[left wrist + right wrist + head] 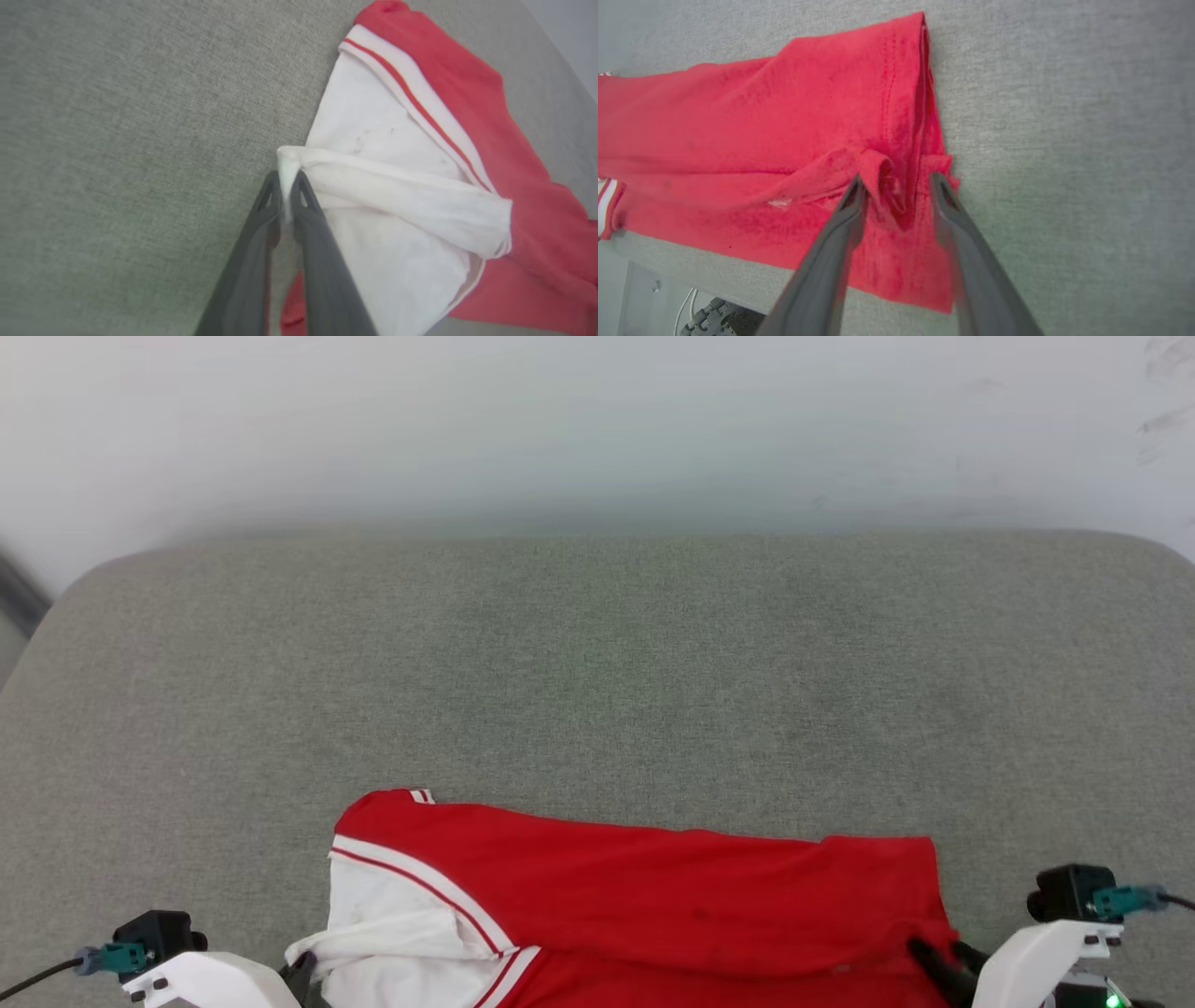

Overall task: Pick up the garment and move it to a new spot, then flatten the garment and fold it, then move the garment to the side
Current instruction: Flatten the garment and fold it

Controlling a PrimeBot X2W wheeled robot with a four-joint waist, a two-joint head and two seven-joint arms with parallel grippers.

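Observation:
The garment point(653, 905) lies folded along the near edge of the grey cushioned surface, red body across and a white sleeve point(392, 915) at its left end. In the left wrist view my left gripper point(287, 189) is shut on a bunched fold of the white sleeve point(373, 186); the head view shows this gripper point(301, 975) at the sleeve's left edge. My right gripper point(899, 186) is open at the garment's red right end point(784, 116), its fingers standing either side of a loose ridge of red cloth. In the head view its dark fingers point(934, 959) rest on the red corner.
The grey textured surface point(597, 691) stretches wide beyond the garment up to a pale wall point(597, 429). Its near edge shows in the right wrist view, with a wheel point(714, 322) and white cables point(684, 305) below it.

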